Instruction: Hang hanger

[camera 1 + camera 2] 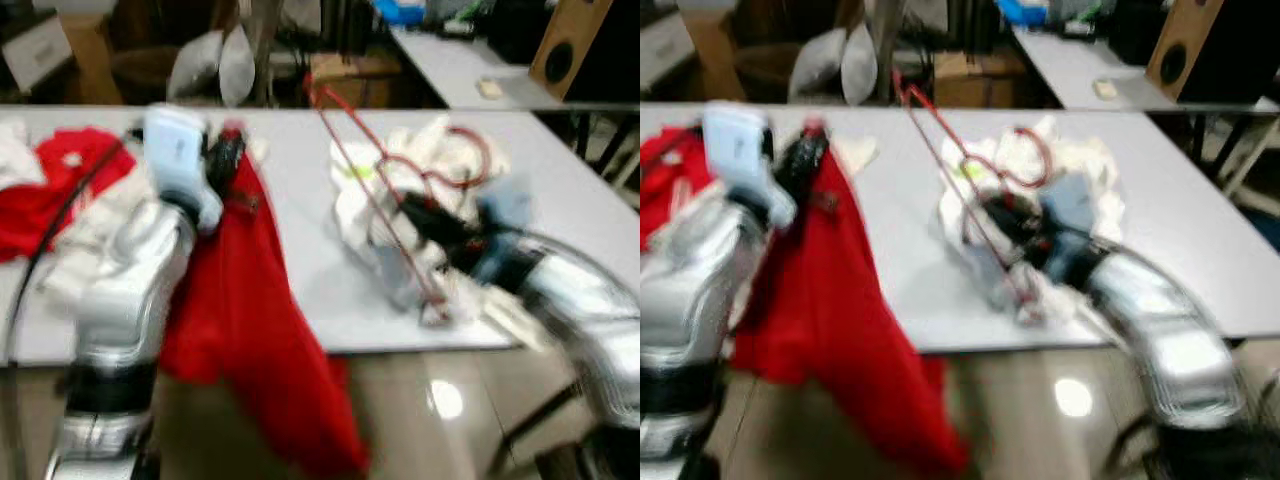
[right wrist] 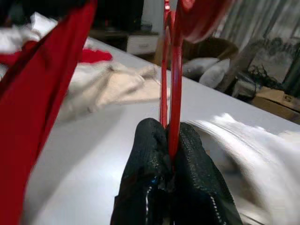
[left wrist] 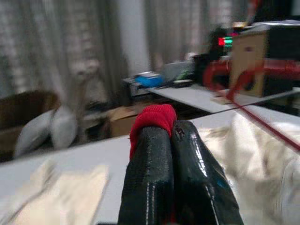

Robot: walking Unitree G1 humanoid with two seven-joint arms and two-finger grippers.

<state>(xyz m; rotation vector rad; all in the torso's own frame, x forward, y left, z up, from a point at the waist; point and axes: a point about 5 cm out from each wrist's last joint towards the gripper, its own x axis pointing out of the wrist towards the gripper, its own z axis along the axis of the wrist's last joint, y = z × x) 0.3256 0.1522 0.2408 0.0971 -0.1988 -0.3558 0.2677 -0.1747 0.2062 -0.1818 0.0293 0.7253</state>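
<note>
A red wire hanger [image 1: 400, 180] stands tilted over a heap of white cloth [image 1: 420, 200] on the grey table [image 1: 300, 260]. My right gripper [image 2: 169, 140] is shut on the red hanger, its wire pinched between the black fingers [image 2: 145, 164]. My left gripper [image 1: 225, 155] is shut on a red garment [image 1: 240, 320], which hangs from it over the table's front edge toward the floor. In the left wrist view a fold of the red garment [image 3: 152, 119] pokes out between the shut fingertips [image 3: 154, 164].
More red and white clothes [image 1: 50, 190] lie at the table's left end. Behind the table are boxes, grey cushions [image 1: 210, 65], a second table [image 1: 460, 65] and a wooden speaker [image 1: 565, 45]. The shiny floor [image 1: 440, 400] lies in front.
</note>
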